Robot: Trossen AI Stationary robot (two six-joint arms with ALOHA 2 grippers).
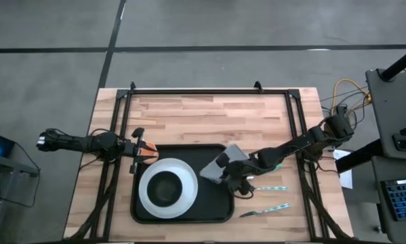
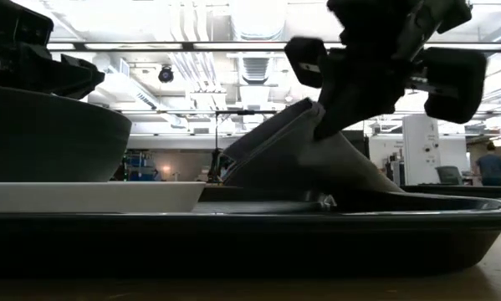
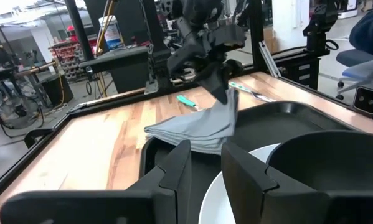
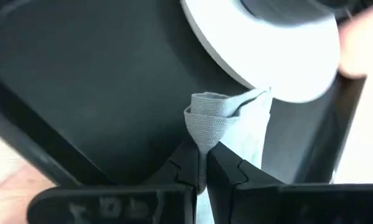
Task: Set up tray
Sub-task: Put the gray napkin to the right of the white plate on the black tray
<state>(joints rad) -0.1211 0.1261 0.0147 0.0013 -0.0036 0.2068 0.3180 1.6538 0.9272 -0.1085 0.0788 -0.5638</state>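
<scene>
So the right gripper (image 4: 202,163) has its fingers pinched tight on a bunched fold of the grey napkin (image 4: 218,121), cloth squeezed right between the two pads with basically no gap. In the overhead shot that gripper (image 1: 235,177) sits over the right half of the tray (image 1: 209,209), and the napkin (image 1: 219,165) hangs off it, its far corner draping over the tray's back-right rim toward the bare wood. From table level the napkin (image 2: 304,159) looks like a tent, lifted at the pinch and sloping down to the tray floor on both sides. The left gripper (image 1: 139,150) is parked at the tray's back-left corner, just beside the white plate (image 1: 188,184); its fingers (image 3: 177,171) are slightly parted and holding nothing. The plate lies in the left half of the tray with a dark bowl (image 1: 165,189) sitting in it. Three pieces of cutlery with teal handles (image 1: 269,188) and (image 1: 265,211) lie on the table (image 1: 203,115) just off the tray's right edge, under the right arm. The tray sits at the front middle of the table, long axis running left to right.
</scene>
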